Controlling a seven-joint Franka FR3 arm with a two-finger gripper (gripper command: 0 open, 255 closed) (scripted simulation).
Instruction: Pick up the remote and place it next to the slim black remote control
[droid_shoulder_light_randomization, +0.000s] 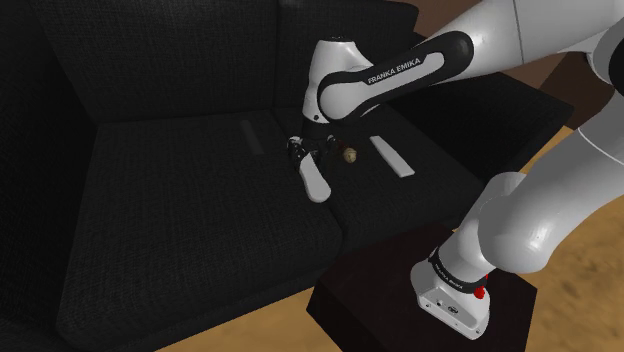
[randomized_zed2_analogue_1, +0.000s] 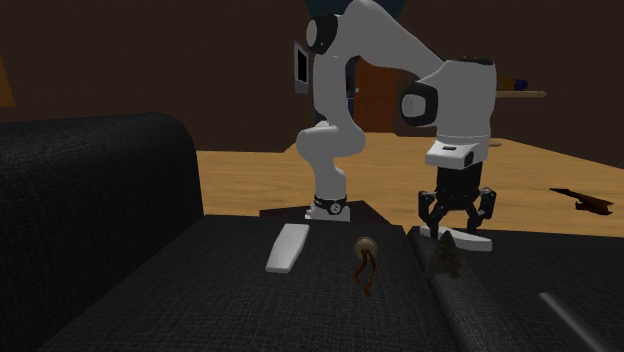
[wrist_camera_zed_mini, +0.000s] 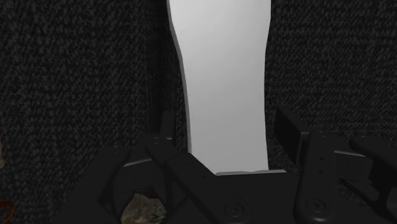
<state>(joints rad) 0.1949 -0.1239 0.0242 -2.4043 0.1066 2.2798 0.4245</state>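
A white remote (droid_shoulder_light_randomization: 313, 181) lies on the black sofa seat (droid_shoulder_light_randomization: 180, 190), and my gripper (droid_shoulder_light_randomization: 301, 150) is down over its far end. In the wrist view the remote (wrist_camera_zed_mini: 222, 83) runs between the two black fingers (wrist_camera_zed_mini: 287, 130), with a thin gap on one side, so the gripper (wrist_camera_zed_mini: 226, 127) is open around it. The second exterior view shows the gripper (randomized_zed2_analogue_1: 457, 218) spread just above the seat, the remote's end (randomized_zed2_analogue_1: 472, 241) under it. A slim dark remote (droid_shoulder_light_randomization: 252, 135) lies further along the seat towards the backrest, also seen as a dark bar (randomized_zed2_analogue_1: 575, 318).
A second white remote (droid_shoulder_light_randomization: 392, 157) (randomized_zed2_analogue_1: 288, 246) lies on the seat nearer the stand. A small brown round object (droid_shoulder_light_randomization: 350, 155) (randomized_zed2_analogue_1: 366, 250) sits between the two white remotes. A dark lump (randomized_zed2_analogue_1: 445, 258) rests beside the gripper. The sofa backrest (droid_shoulder_light_randomization: 150, 60) rises behind.
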